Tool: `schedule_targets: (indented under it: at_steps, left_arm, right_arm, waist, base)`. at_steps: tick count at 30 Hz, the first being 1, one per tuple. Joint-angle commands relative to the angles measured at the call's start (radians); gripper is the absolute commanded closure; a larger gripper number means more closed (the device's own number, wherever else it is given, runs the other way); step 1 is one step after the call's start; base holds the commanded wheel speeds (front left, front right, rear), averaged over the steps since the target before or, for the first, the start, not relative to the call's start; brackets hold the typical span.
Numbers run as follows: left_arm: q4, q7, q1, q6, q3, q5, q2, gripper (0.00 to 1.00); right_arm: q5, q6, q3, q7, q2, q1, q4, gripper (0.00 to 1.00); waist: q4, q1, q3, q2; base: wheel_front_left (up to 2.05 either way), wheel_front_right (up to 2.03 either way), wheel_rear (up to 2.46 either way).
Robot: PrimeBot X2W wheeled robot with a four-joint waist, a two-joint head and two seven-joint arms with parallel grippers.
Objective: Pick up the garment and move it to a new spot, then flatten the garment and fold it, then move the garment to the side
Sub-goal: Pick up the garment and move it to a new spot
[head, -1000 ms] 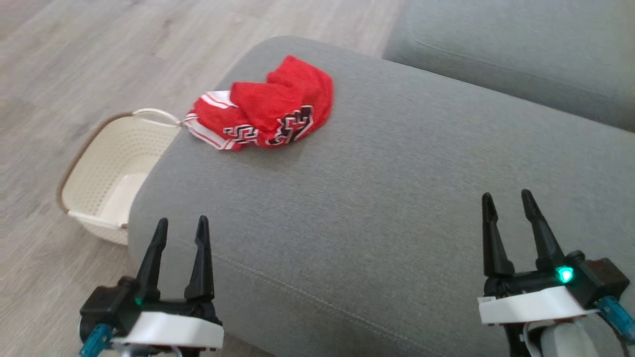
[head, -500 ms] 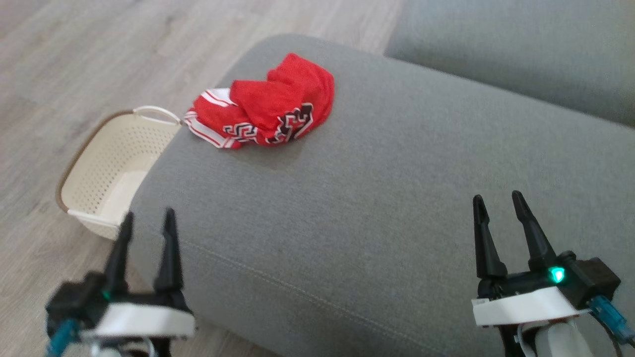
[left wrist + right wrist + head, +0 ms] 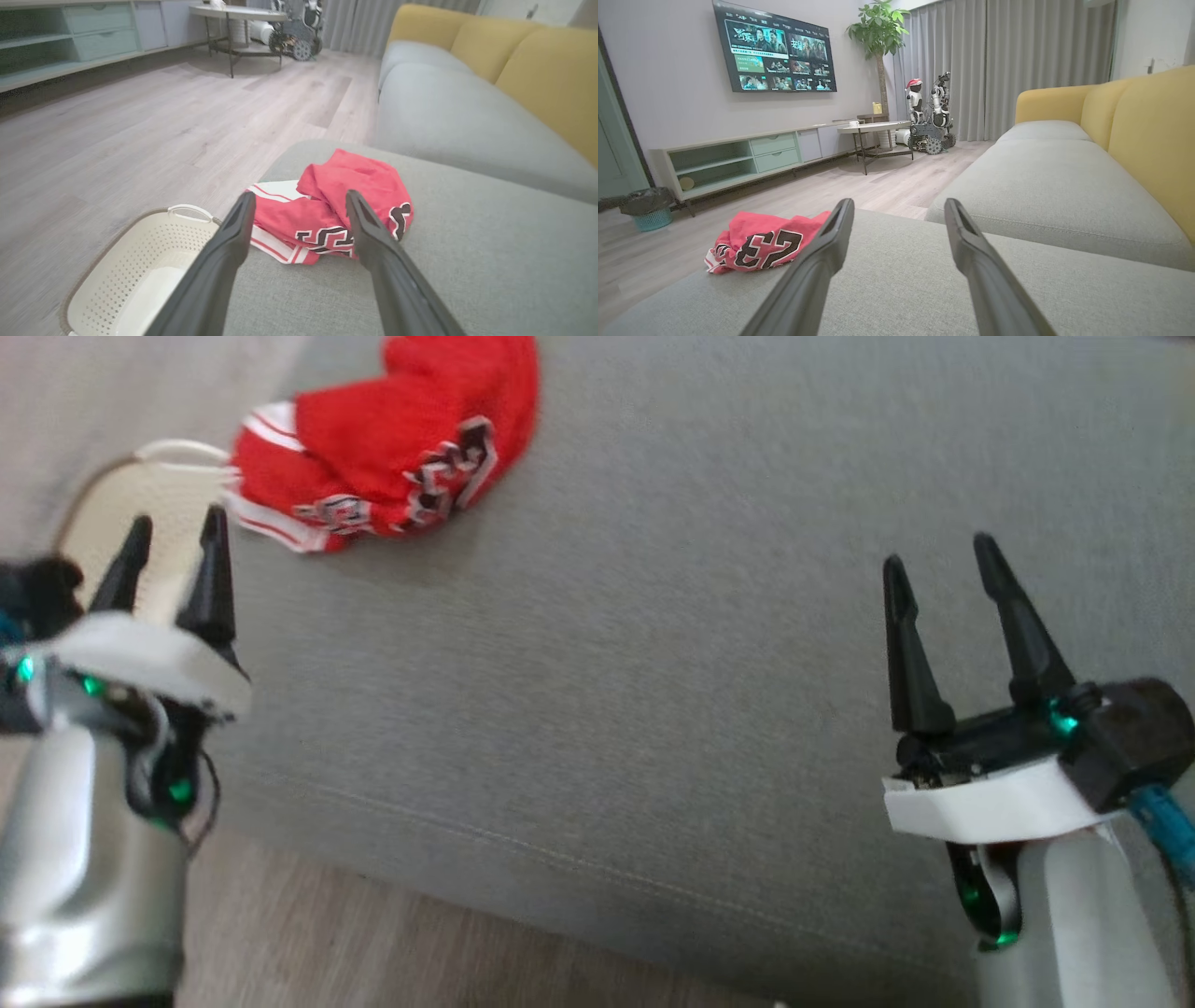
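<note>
My left pincer (image 3: pixel 177 519) and right pincer (image 3: pixel 938 549) both gape empty; the red garment (image 3: pixel 383 439) lies crumpled on the grey cushion (image 3: pixel 653 663)

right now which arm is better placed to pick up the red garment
Left. The left tool is open and close to the red garment, which lies at the left end of the grey cushion, straight ahead in the left wrist view. The right tool, also open, sits far across it.
</note>
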Motion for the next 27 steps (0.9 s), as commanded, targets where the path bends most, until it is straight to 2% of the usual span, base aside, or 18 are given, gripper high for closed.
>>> schedule_targets:
  at_steps: [1, 4, 5, 6, 7, 11, 15, 22, 23, 24, 27]
  left_arm:
    - [0.009, 0.03, -0.07, -0.006, 0.017, -0.024, 0.057, 0.0]
    - [0.091, 0.086, -0.152, -0.009, -0.019, -0.081, 0.099, 0.0]
    - [0.091, 0.086, -0.152, -0.009, -0.019, -0.081, 0.099, 0.0]
    - [0.129, 0.097, -0.197, -0.01, -0.073, -0.089, 0.145, 0.0]
    - [0.129, 0.097, -0.197, -0.01, -0.073, -0.089, 0.145, 0.0]
    - [0.234, 0.105, -0.277, -0.01, -0.139, -0.094, 0.208, 0.0]
    - [0.354, 0.103, -0.358, -0.01, -0.146, -0.11, 0.235, 0.0]
    - [0.503, 0.104, -0.462, -0.01, -0.18, -0.156, 0.241, 0.0]
    - [0.515, 0.111, -0.47, -0.01, -0.192, -0.168, 0.238, 0.33]
    - [0.521, 0.116, -0.477, -0.01, -0.206, -0.182, 0.236, 1.0]
    - [0.53, 0.098, -0.491, -0.01, -0.242, -0.215, 0.237, 1.0]
  right_arm:
    - [0.018, 0.006, 0.037, 0.006, -0.001, -0.033, -0.068, 0.0]
    - [0.012, 0.006, 0.059, 0.026, -0.001, -0.059, -0.125, 0.0]
    - [0.012, 0.006, 0.059, 0.026, -0.001, -0.059, -0.125, 0.0]
    - [0.026, 0.006, 0.061, 0.036, -0.001, -0.067, -0.157, 0.0]
    - [0.026, 0.006, 0.061, 0.036, -0.001, -0.067, -0.157, 0.0]
    - [0.09, 0.006, 0.059, 0.046, -0.001, -0.078, -0.213, 0.0]
    - [0.099, 0.006, 0.078, 0.053, -0.001, -0.085, -0.245, 0.0]
    - [0.091, 0.006, 0.086, 0.051, -0.001, -0.076, -0.258, 0.0]
    - [0.09, 0.006, 0.085, 0.05, -0.001, -0.074, -0.258, 0.0]
    - [0.09, 0.006, 0.084, 0.049, -0.001, -0.072, -0.258, 0.0]
    - [0.09, 0.006, 0.078, 0.047, -0.001, -0.072, -0.253, 0.0]
  waist:
    - [-0.077, -0.0002, 0.082, 0.0]
    - [-0.117, -0.0002, 0.118, 0.0]
    - [-0.117, -0.0002, 0.118, 0.0]
    - [-0.138, -0.0002, 0.135, 0.0]
    - [-0.138, -0.0002, 0.135, 0.0]
    - [-0.176, -0.0002, 0.167, 0.0]
    - [-0.207, -0.0002, 0.192, 0.0]
    - [-0.234, -0.0002, 0.222, 0.0]
    - [-0.234, -0.0002, 0.222, 0.0]
    - [-0.234, -0.0002, 0.222, 0.0]
    - [-0.23, -0.0002, 0.217, 0.0]
  base:
    - [0.0, 0.0, 0.0]
    - [0.0, 0.0, 0.0]
    - [0.0, 0.0, 0.0]
    - [0.0, 0.0, 0.0]
    - [0.0, 0.0, 0.0]
    - [0.0, 0.0, 0.0]
    - [0.0, 0.0, 0.0]
    - [0.0, 0.0, 0.0]
    - [0.0, 0.0, 0.0]
    - [0.0, 0.0, 0.0]
    - [0.0, 0.0, 0.0]
